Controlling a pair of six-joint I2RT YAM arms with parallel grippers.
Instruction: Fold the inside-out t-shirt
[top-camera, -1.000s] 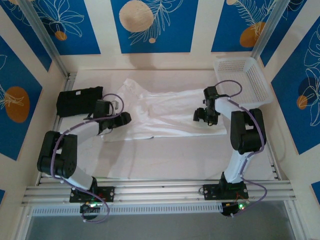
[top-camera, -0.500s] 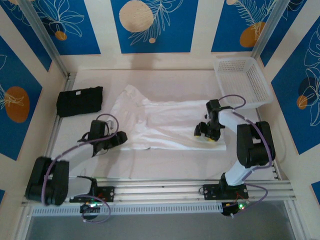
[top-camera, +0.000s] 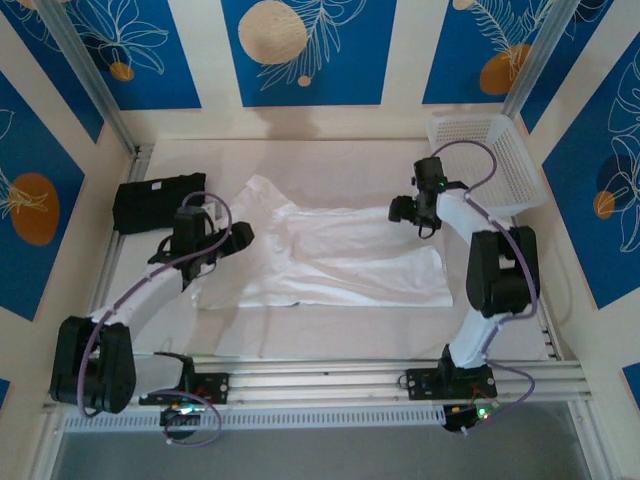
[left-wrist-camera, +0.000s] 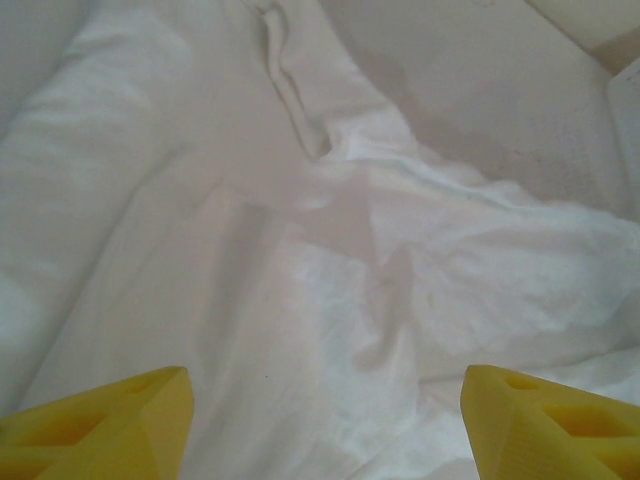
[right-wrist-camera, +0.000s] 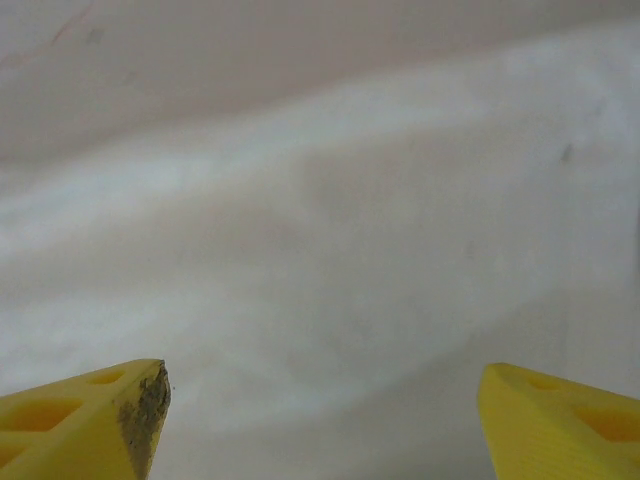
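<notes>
Top external view shows the white inside-out t-shirt (top-camera: 330, 258) lying rumpled on the tabletop (top-camera: 330, 325) between the two arms, its left end beneath the left fingers (left-wrist-camera: 100, 425) and its far right edge beneath the right fingers (right-wrist-camera: 80, 420), both pairs spread apart and grasping nothing

The top camera looked steeply down from above and behind me, far enough off to take in the whole table (top-camera: 330, 325). My left wrist camera sat close over the t-shirt (left-wrist-camera: 300, 250), looking forward between the yellow fingertips (left-wrist-camera: 120, 420) of my left gripper (left-wrist-camera: 325, 405). My right wrist camera looked out past my right gripper (right-wrist-camera: 320, 405), nearer still and blurred. All three views shared that white cloth.
</notes>
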